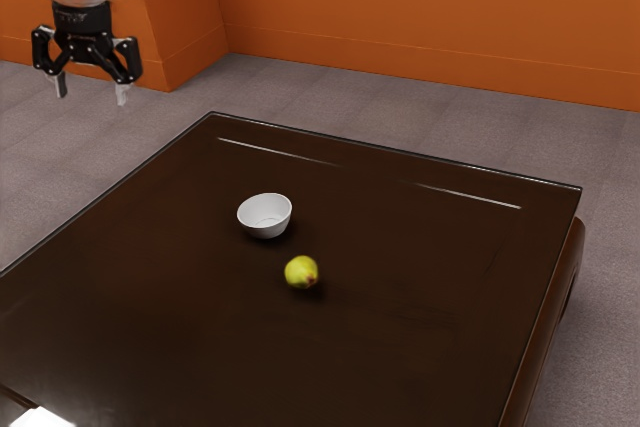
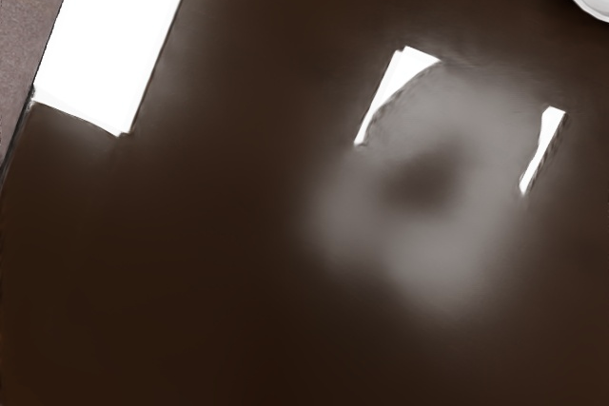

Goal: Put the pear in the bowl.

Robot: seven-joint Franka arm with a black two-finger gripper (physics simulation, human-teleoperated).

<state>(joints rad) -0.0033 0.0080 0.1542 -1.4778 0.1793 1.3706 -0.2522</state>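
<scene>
I am holding my gripper (image 1: 91, 90) high, its fingers standing wide apart, and nothing is resting between them. Below me the desk (image 1: 400, 347) is spreading out, dark and glossy, and hard white glare (image 2: 114, 40) is shining off it. Farther out, the bowl (image 1: 265, 217) is standing upright on the desk, its open top facing up, and I am seeing nothing inside it. Just past it the pear (image 1: 302, 272) is lying on the bare desk, near the bowl but apart from it, its darker tip pointing away from the bowl. So I am judging that the task is only at its opening step, the reach for the pear, with the grasp, the carry and the release all waiting. The next move is calling for me to be travelling out past the bowl, centring above the pear and lowering with my fingers spread on either side of its body. The bowl is sitting close enough that I am wanting a finger line that clears its rim; the pear's rounded skin is likely to be rolling if one finger touches first. Beyond the desk, the grey floor (image 1: 330, 92) is running back to the orange wall (image 1: 430, 7).
</scene>
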